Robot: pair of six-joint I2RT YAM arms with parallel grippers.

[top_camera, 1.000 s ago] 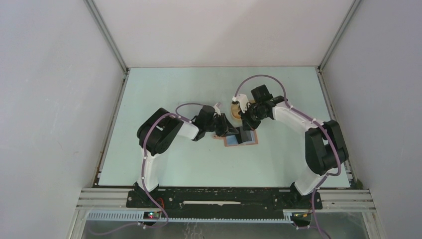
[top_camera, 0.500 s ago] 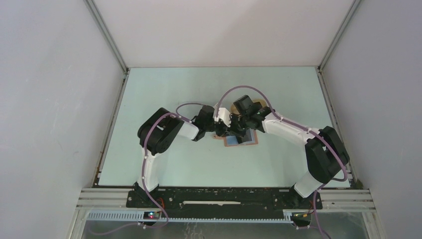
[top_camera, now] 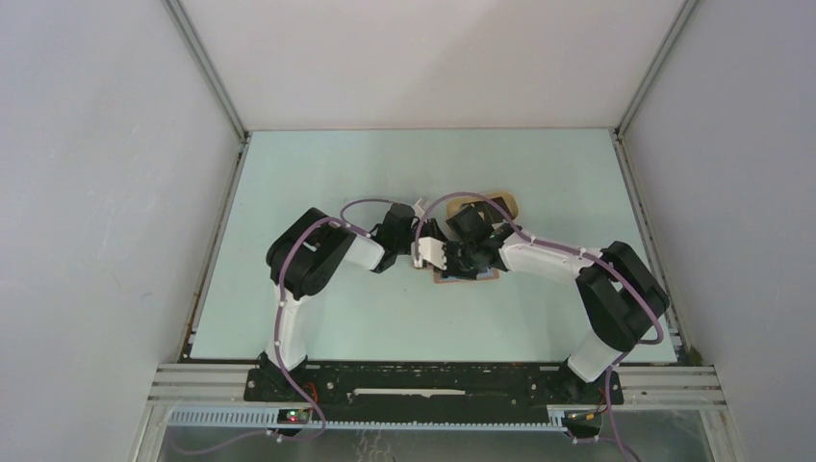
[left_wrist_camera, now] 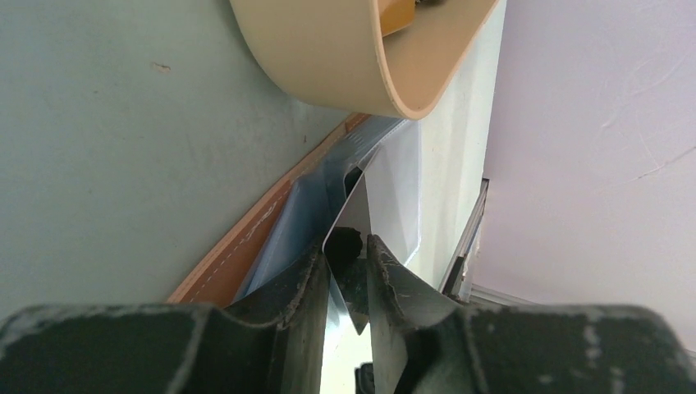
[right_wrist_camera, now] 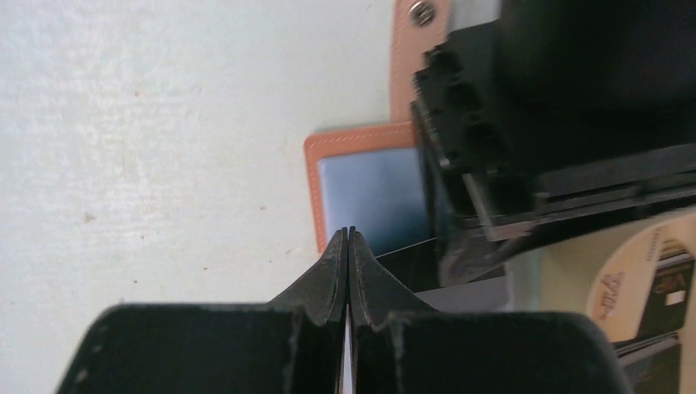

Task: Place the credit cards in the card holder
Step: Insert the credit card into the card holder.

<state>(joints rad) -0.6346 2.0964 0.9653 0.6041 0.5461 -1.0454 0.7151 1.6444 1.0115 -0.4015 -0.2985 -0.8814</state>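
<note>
The card holder point(right_wrist_camera: 365, 193) is being seen lying open on the tabletop point(right_wrist_camera: 164, 123), near its middle. Its reddish-brown border is framing a bluish-grey pocket, and its strap tab point(right_wrist_camera: 414, 49), with a metal snap, is sticking out from one side. In the overhead view both arms are being seen meeting over it, and the beige tray point(top_camera: 500, 203) is being shown near it on the far side. The right gripper point(right_wrist_camera: 349, 234) is being shown clenched, with its tips over one edge of the holder. Whether a card is being pinched between the pads cannot be told (only a pale sliver is showing in the seam). The left gripper point(left_wrist_camera: 346, 244) is being shown low beside the holder with its fingers narrowly apart. A grey card point(left_wrist_camera: 354, 209) is being seen on edge in the gap, and whether it is being gripped cannot be told. An orange-yellow card point(left_wrist_camera: 396, 11) is being seen lying inside the tray.
</note>
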